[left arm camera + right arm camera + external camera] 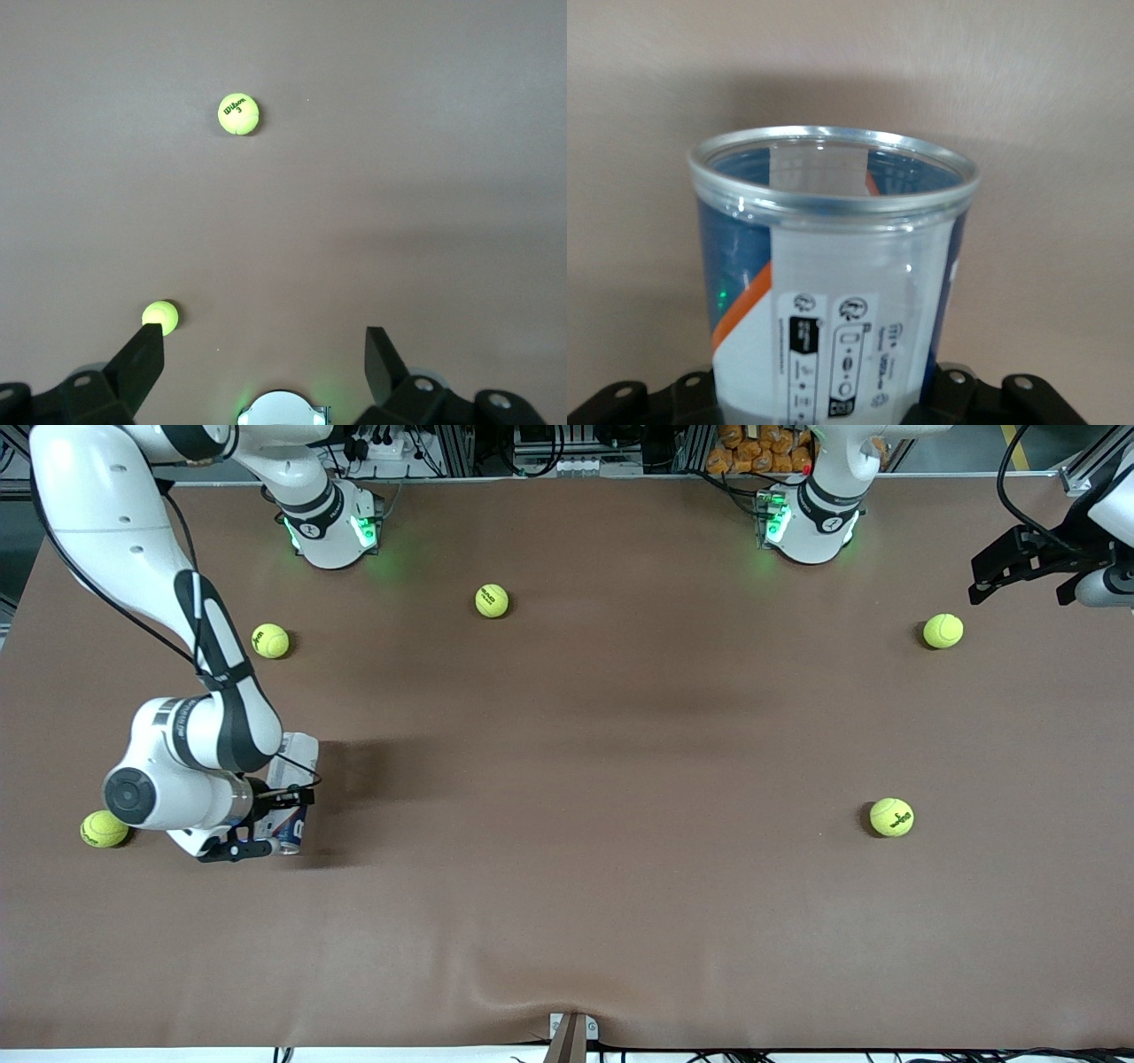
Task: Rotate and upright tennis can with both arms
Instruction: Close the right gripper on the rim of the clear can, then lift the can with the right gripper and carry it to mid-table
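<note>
Front view: right gripper (266, 828) sat low at lower left of frame, over the tennis can (295, 793), which was held up off the brown table (576, 779) near right arm's end; a ball (104, 829) close by. Left gripper (1019, 567) waited at upper right edge. Left wrist view: its fingers (142, 359) apart, nothing between, two balls below. Right wrist view: can filled center frame, open rim (833, 177) at the top, body seated between the gripper's fingers, apparently clamped. Judged step: right arm gripping to rotate can; next prob needs left arm brought across to help tip it upright w/o slipping.
</note>
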Tool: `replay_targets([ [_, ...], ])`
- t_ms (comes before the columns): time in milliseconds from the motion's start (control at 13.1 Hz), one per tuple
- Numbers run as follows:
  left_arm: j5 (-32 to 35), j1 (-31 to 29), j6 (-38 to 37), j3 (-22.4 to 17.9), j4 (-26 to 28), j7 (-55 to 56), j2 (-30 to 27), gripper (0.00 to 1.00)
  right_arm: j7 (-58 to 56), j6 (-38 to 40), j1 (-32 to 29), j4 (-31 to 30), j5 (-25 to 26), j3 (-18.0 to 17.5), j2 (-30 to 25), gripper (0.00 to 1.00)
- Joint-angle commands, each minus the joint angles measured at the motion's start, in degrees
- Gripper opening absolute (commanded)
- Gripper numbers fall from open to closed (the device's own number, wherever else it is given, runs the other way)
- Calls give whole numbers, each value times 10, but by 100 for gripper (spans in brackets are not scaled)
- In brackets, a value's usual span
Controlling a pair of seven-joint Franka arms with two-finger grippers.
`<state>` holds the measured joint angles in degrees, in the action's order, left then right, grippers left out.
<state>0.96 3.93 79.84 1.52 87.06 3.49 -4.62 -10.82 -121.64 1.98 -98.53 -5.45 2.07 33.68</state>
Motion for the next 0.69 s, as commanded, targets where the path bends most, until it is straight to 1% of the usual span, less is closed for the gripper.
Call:
replay_targets([
  [0, 1, -4, -3, 5, -4, 1, -2, 100, -52, 11, 4, 2, -8, -1, -48, 69],
  [153, 1, -5, -3, 5, -4, 0, -3, 100, -61, 16, 13, 28, -7, -7, -61, 70],
  [306, 1, -4, -3, 5, -4, 0, -4, 100, -74, 76, 15, 64, -5, -8, -75, 71],
  [459, 1, -4, -3, 5, -3, 0, -3, 100, -93, 135, 29, 118, -4, -11, -74, 71],
  [536, 1, -4, -3, 5, -3, 0, -3, 100, -116, 150, 36, 133, -5, -11, -76, 71],
  [612, 1, -4, -3, 5, -3, 0, -3, 100, -146, 157, 42, 144, -5, -12, -79, 73],
])
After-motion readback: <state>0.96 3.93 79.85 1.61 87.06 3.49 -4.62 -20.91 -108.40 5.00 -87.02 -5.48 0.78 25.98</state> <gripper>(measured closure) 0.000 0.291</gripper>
